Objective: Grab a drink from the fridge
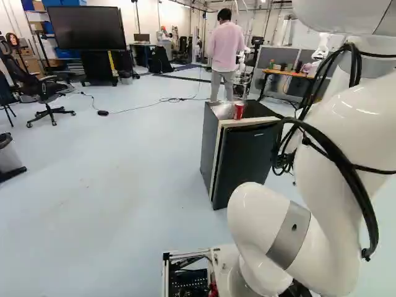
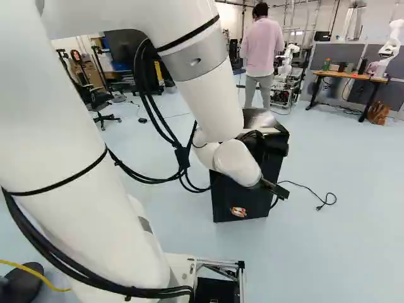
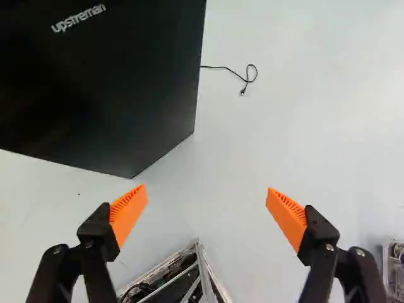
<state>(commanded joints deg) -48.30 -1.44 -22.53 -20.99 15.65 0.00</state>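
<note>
Black screen point(image 1: 86, 28) at the left of the left base view, dark fridge point(image 1: 244, 161) near the middle, pale lettering point(image 3: 78, 17) across its front, red can point(image 1: 239, 111) upright on top, white arm point(image 1: 334, 235) at the right, orange-padded fingers point(image 2: 276, 190) spread apart and released near the fridge

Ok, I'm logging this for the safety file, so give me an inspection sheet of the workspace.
Surface: pale floor under the fridge; fridge upright.
Job's things: red can standing on the fridge's top; whether the door is fully shut, cannot tell.
Clutter: small items on the far desk.
End effector: open, nothing between its fingers, beside the fridge.
Cables: thin black cord on the floor beside the fridge, its end loose; thick black cables hanging along the arm.
Surroundings: office chair, large screen, another robot at the desk.
</note>
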